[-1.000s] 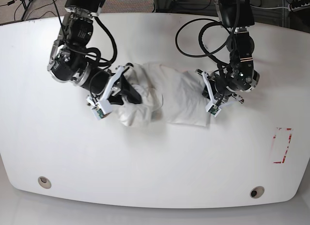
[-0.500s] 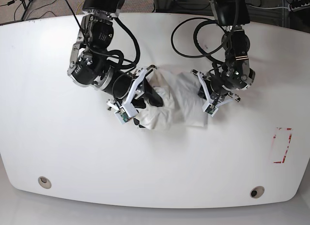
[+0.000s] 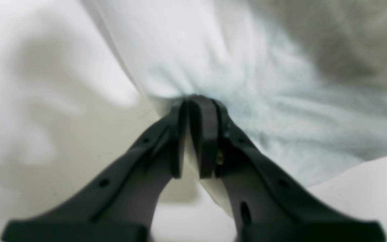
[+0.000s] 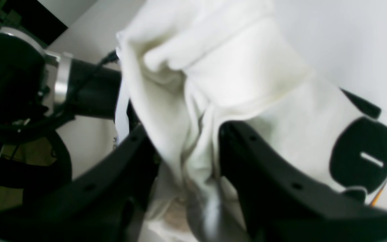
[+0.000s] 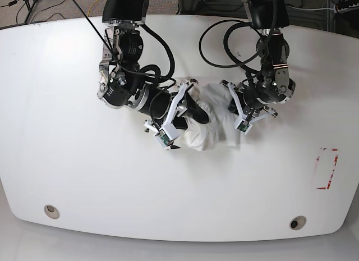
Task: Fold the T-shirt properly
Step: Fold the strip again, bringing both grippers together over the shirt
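Found the T-shirt bunched in a small wrinkled heap near the middle of the white desk, squeezed between the two arms. Counted one fairly flat panel beside soft folds piled on each other.

Saw the left claw at the heap's edge on the base view's right. Checked it in the left wrist view: left claw nearly closed, its two dark fingers almost meeting, with a thin pinch of pale cloth caught at the tips and creases fanning out from that spot.

Saw the right claw on the base view's left, lying across the top of the heap. Checked it in the right wrist view: right claw with jaws standing apart and a thick cream fold running down between them and spilling over one finger. Could not tell how firmly that fold was pressed.

Noted a bold black printed shape with a small white bar on the cloth beyond the far finger, and a sliver of orange print just below it.

Noted a red outlined rectangle marked on the desk, well apart from the cloth, toward the base view's right edge.
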Tool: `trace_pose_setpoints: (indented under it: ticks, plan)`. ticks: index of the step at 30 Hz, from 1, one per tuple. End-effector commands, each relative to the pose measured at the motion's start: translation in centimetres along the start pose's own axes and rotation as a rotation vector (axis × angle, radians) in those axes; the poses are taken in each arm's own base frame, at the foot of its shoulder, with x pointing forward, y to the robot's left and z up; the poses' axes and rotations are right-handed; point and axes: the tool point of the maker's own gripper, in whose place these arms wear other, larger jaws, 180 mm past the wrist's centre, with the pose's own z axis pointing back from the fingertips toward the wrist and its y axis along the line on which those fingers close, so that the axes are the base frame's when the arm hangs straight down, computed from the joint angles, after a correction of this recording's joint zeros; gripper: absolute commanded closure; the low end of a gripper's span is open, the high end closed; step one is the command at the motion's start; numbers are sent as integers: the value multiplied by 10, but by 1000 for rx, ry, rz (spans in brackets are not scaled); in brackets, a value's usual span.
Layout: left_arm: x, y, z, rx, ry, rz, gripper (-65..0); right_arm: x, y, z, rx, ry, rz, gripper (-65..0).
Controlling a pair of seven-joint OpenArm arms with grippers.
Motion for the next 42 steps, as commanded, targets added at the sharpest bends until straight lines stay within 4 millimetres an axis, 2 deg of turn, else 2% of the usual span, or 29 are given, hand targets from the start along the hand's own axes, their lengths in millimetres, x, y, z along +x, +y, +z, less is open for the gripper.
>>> trace_pose_setpoints:
  ticks: [1, 10, 19, 21, 23, 26, 28, 31, 34, 42]
  plan:
    - [-44, -7, -2, -5, 189, -25, -68, 23, 4, -3, 29, -76, 16, -152]
    - [-43, -8, -2, -7, 187, -24, -69, 38, 1, -19, 60, -110, -13, -152]
    - [-32, -13, -2, -44, 135, 7, -72, 48, -3, -22, 65, -183, -37, -155]
    - [-28, -17, -2, -67, 111, 24, -86, 49, -3, -22, 65, -188, -37, -179]
    - [-25, -18, -2, -81, 93, 36, -125, 49, -2, -22, 65, -189, -36, -230]
    - [-26, -15, 0, -82, 88, 39, -218, 49, -2, -22, 65, -189, -36, -371]
    - [-26, -15, 0, -82, 88, 39, -258, 49, -3, -22, 64, -188, -35, -458]
    - [-25, -15, 0, -82, 86, 40, -292, 49, -3, -22, 63, -188, -37, -555]
    - [-24, -16, 0, -86, 79, 42, -303, 48, -3, -21, 61, -188, -38, -598]
    - [2, -8, 17, -114, -61, 135, -304, 48, -4, -21, 59, -189, -37, -598]
